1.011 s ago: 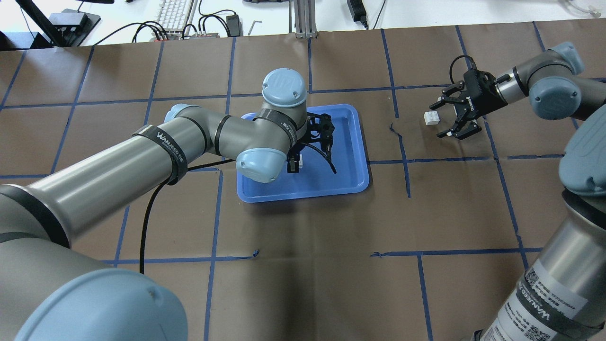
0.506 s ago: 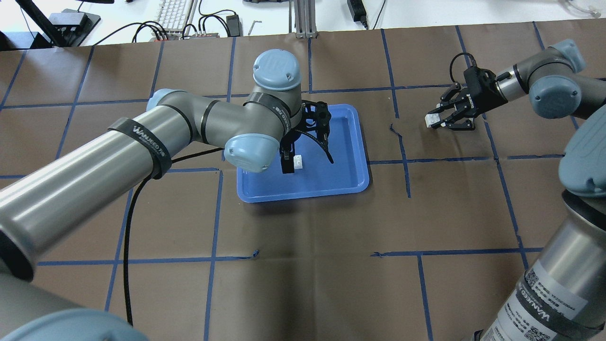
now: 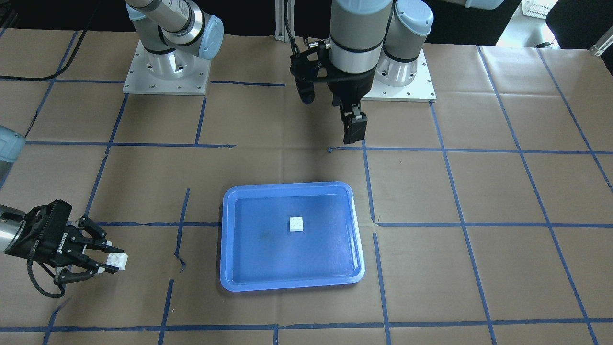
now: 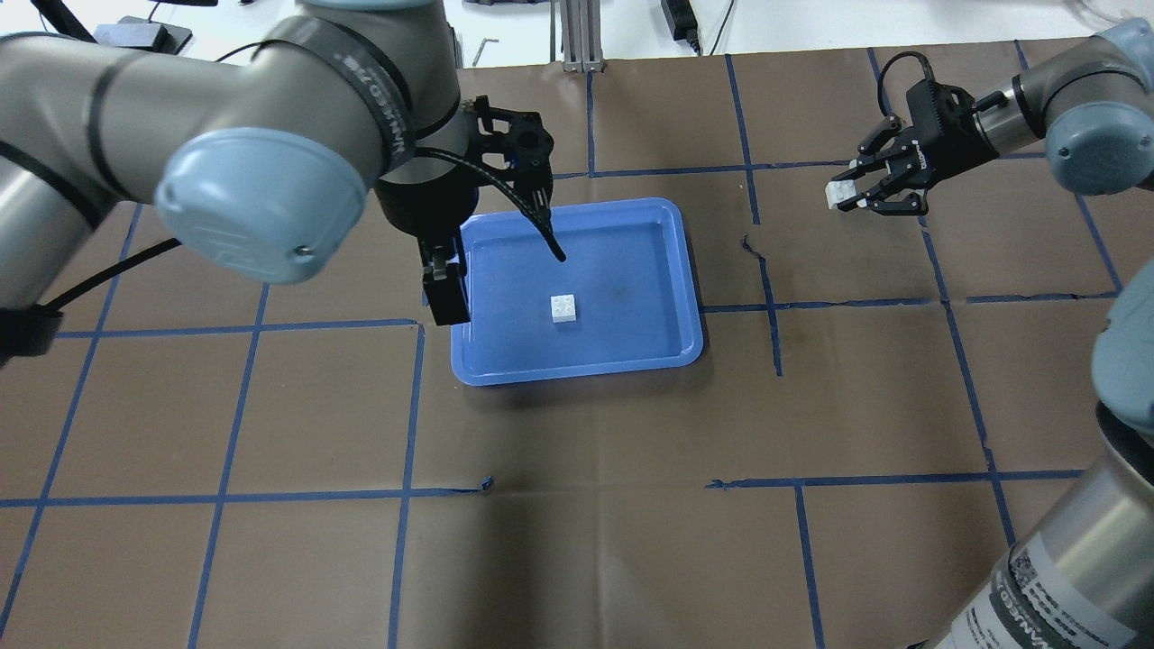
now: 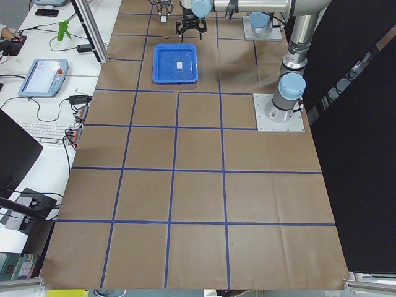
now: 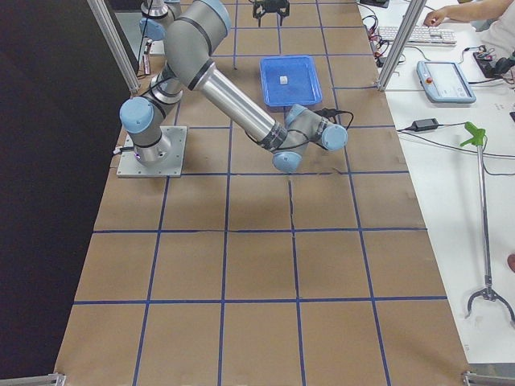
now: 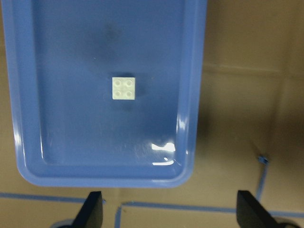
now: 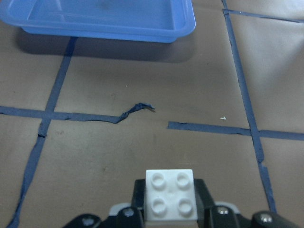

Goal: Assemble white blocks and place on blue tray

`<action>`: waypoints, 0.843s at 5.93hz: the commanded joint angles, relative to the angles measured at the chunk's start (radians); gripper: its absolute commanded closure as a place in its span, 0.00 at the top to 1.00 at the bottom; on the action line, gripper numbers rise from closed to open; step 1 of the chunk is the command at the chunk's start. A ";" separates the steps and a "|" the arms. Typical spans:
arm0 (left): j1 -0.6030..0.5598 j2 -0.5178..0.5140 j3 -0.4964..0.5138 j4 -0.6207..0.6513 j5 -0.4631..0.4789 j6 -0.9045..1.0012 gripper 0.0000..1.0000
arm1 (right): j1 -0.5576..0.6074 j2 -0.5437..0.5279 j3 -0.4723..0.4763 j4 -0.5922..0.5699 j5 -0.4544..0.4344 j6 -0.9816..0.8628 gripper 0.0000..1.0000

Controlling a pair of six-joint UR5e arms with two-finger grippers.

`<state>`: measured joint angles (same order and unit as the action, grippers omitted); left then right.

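Note:
One white block (image 4: 565, 308) lies studs up on the floor of the blue tray (image 4: 577, 374), near its middle; it also shows in the front view (image 3: 297, 224) and the left wrist view (image 7: 123, 89). My left gripper (image 4: 503, 285) hangs open and empty high above the tray's left part, with both fingertips (image 7: 92, 211) at the bottom of its wrist view. My right gripper (image 4: 852, 198) is shut on the second white block (image 4: 840, 192), held off the paper to the right of the tray. That block sits studs up between the pads in the right wrist view (image 8: 171, 194).
Brown paper with a blue tape grid covers the table (image 4: 631, 505). A torn tape end (image 4: 753, 245) lies between the tray and my right gripper. A keyboard (image 4: 329, 27) and cables lie beyond the far edge. Both arm bases (image 3: 165, 72) stand at the robot's side.
My left gripper has risen and drawn back from the block on the tray. My right gripper has shut on the second block and lifted it off the paper.

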<state>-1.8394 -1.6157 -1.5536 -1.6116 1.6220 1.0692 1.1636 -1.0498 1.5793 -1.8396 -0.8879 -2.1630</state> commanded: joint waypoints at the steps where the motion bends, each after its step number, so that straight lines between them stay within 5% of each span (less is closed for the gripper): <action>1: 0.069 0.063 0.018 -0.064 -0.002 -0.337 0.99 | 0.068 -0.146 0.138 0.042 0.071 0.053 0.18; 3: 0.188 0.062 0.015 -0.064 -0.005 -0.820 0.99 | 0.187 -0.200 0.259 -0.140 0.092 0.222 0.18; 5: 0.221 0.071 0.017 -0.047 -0.021 -1.039 0.99 | 0.350 -0.187 0.352 -0.460 0.092 0.535 0.18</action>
<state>-1.6309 -1.5500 -1.5348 -1.6641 1.6058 0.1251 1.4319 -1.2435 1.8856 -2.1427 -0.7968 -1.7794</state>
